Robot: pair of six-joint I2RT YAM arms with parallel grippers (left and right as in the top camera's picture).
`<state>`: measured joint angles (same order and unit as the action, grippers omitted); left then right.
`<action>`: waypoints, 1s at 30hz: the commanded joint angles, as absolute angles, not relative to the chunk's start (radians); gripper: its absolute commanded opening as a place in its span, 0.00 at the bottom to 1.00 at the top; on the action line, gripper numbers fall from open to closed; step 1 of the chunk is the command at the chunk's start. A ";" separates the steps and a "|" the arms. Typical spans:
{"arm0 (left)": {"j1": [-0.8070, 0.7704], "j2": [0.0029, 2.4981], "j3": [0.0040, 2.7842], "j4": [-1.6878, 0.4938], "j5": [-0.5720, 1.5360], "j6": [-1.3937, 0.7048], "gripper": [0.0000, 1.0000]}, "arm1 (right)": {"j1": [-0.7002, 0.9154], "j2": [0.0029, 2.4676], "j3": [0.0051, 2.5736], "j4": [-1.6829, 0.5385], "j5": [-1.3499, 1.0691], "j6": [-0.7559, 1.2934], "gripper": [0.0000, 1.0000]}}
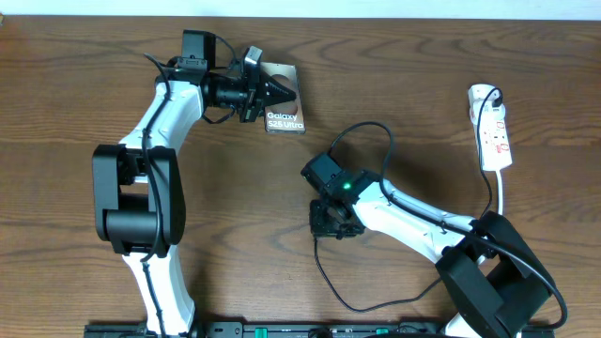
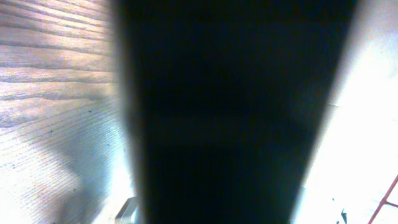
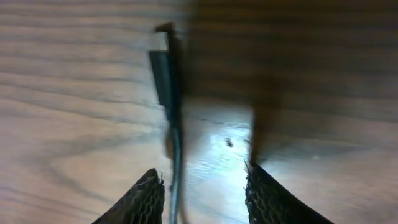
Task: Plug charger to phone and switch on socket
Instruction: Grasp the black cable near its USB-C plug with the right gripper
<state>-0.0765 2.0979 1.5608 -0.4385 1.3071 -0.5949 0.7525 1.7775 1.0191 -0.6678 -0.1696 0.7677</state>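
Brown desk all round. Lower centre, my right pincer stands half-wide astride the charger; closing off-centre, I could flick its plug aside. Upper centre, my left pincer, fully narrow, hovers over the phone. Farthest, the socket sits upper right.

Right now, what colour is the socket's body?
White, with red marks; the socket shows best in the overhead view.

Built as a left arm and a right arm of white tubular links between bulky black joint housings, routed with thin black cables along the shells, marked by a green indicator light on the black right wrist module, tipped with black cross-hatched fingers.
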 commanded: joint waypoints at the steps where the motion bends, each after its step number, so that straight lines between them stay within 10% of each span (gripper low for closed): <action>1: -0.077 2.054 1.569 -0.437 1.357 -0.584 0.07 | 0.763 1.781 1.020 -0.667 -0.197 0.797 0.41; 8: -0.077 2.054 1.569 -0.437 1.357 -0.576 0.07 | 0.773 1.827 1.020 -0.678 -0.164 0.846 0.28; 12: -0.077 2.054 1.569 -0.437 1.357 -0.576 0.07 | 0.741 1.848 1.020 -0.677 -0.195 0.852 0.01; 26: -0.077 2.054 1.569 -0.437 1.350 -0.575 0.07 | 0.399 1.843 1.060 -0.825 0.011 0.557 0.02; 30: -0.077 2.054 1.569 -0.437 1.350 -0.576 0.07 | 0.332 1.843 1.060 -0.820 -0.073 0.522 0.15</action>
